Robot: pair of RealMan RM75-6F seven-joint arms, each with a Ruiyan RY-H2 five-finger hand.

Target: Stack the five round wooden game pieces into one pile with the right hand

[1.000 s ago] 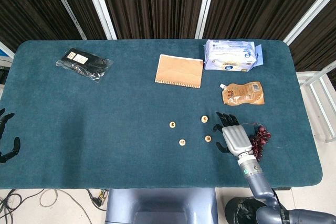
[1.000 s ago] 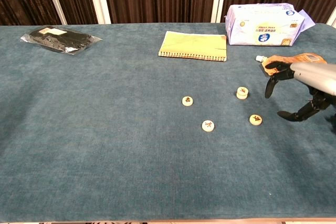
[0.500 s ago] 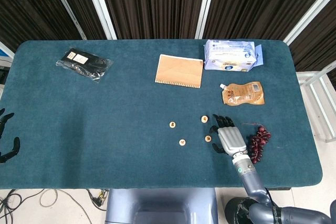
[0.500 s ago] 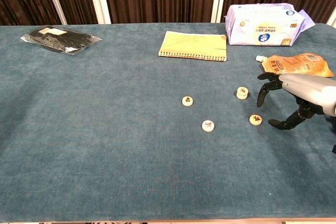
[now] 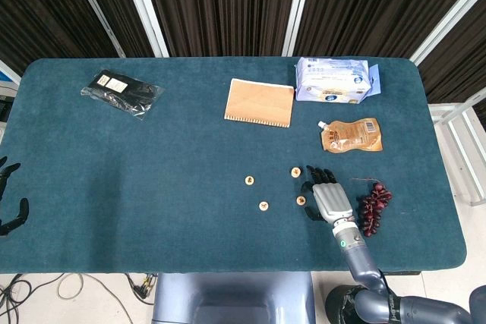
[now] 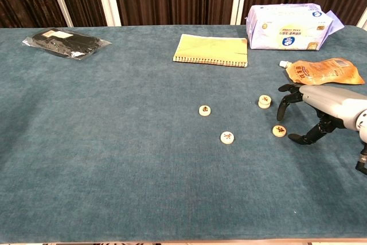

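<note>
Four round wooden pieces show on the blue table [image 5: 152,187]. One piece [image 5: 248,180] [image 6: 205,110] lies left, another [image 5: 263,206] [image 6: 227,137] nearer the front. The far piece [image 5: 295,172] [image 6: 264,101] looks thicker than the rest, perhaps two stacked. My right hand [image 5: 326,193] [image 6: 312,107] is open with its fingers arched; its fingertips [image 6: 281,107] hang just above and to the right of the near right piece [image 5: 301,200] [image 6: 279,131] and hold nothing. My left hand [image 5: 9,199] shows only at the far left edge, its fingers apart and empty.
A tan notebook [image 5: 259,102] [image 6: 211,50] and a white tissue pack [image 5: 332,80] lie at the back. A brown pouch [image 5: 351,135] sits behind my right hand, dark red beads [image 5: 373,202] to its right. A black packet [image 5: 121,92] lies at the back left.
My right hand has moved left and come lower, bringing its fingertips a little closer to the near right piece. The pieces have not moved.
</note>
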